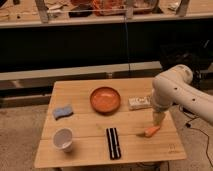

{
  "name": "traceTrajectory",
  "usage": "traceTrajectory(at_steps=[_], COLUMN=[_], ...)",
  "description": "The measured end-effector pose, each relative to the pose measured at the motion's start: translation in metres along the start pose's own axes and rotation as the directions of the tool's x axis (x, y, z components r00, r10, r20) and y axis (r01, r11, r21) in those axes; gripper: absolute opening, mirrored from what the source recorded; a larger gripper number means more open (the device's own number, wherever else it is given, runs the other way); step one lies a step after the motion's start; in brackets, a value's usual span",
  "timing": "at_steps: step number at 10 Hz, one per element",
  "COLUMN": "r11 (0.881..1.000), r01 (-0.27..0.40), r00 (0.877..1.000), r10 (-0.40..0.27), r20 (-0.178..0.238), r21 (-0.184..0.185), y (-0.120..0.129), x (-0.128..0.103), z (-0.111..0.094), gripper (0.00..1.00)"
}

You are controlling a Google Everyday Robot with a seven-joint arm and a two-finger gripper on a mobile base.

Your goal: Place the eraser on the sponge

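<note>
The eraser (113,143) lay on the counter (80,96), well apart from the sponge (62,111): the placing was not done. The claw (157,122) hung open and empty above the orange piece (150,132).

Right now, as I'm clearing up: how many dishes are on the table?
2: an orange bowl at the middle back, a white cup at the front left. None looks hidden. The pincer hangs over the right side of the table.
</note>
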Motion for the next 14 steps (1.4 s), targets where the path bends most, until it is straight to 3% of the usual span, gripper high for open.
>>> traceTrajectory(at_steps=[8,11,14], r11=[0.991,0.974,0.957], r01=[0.130,0.225,0.288], r00=[0.990,0.971,0.953], r10=[-0.131,-0.227,-0.290], r20=[0.054,0.077,0.091], r21=[0.026,0.033,0.030], y=[0.008,0.012,0.016], x=[-0.059,-0.094,-0.105], z=[0.029,0.059,0.072], gripper=[0.80,0.80,0.80])
